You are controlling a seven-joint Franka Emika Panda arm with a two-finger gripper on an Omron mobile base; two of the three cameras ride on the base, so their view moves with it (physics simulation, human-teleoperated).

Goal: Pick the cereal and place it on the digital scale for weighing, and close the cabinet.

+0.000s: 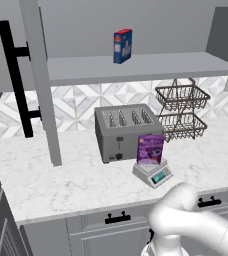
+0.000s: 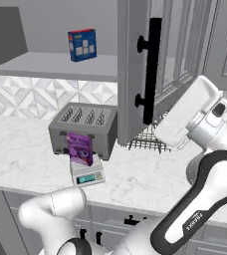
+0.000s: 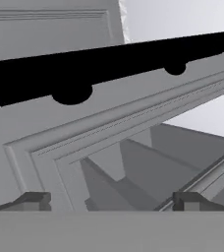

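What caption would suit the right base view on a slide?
Purple cereal stands on the digital scale; the open gripper nears the open cabinet door.

hidden: toaster [image 2: 83, 127] front behind cereal [image 2: 80, 148] | cabinet [image 1: 41, 80] door cut by top edge

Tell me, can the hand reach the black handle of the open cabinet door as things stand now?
Probably yes. The hand is open and faces the cabinet door closely, with its black handle just ahead and nothing between them.
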